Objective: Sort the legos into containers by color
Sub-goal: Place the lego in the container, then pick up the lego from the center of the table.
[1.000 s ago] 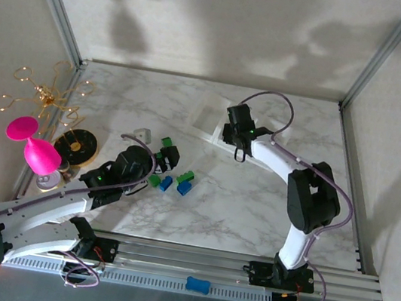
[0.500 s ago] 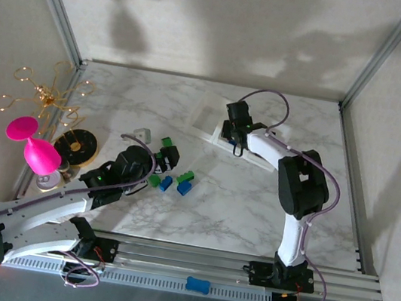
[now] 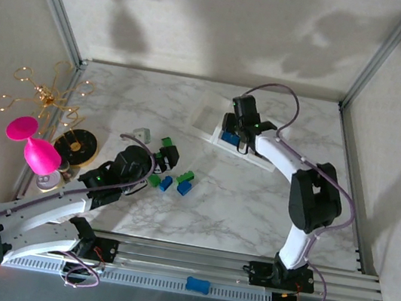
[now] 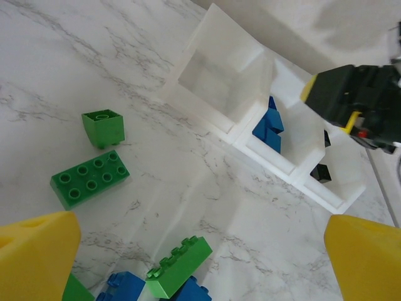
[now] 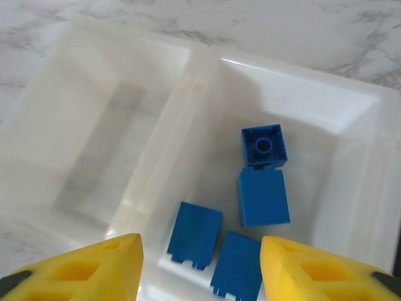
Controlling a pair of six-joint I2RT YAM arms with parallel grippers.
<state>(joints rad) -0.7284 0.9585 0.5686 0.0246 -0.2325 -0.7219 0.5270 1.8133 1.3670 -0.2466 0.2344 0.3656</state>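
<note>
The left gripper (image 4: 200,263) hangs with its yellow fingers (image 4: 37,254) spread wide and nothing between them. Loose legos lie on the marble table (image 4: 56,56) under and just ahead of it. A green two-by-four brick (image 4: 89,179) and a small green brick (image 4: 103,127) sit ahead of its left finger, and a long green brick (image 4: 178,266) and two blue bricks (image 4: 128,287) lie between the fingers. Farther ahead, toward its right finger, stands the white three-bin tray (image 4: 207,37), with a black brick (image 4: 321,172) in the bin at its right end. The right gripper (image 5: 200,269) hovers directly above the middle bin (image 5: 351,125), jaws apart and gripping nothing. Four blue bricks (image 5: 263,197) lie on the bin floor below, just ahead of its fingertips.
</note>
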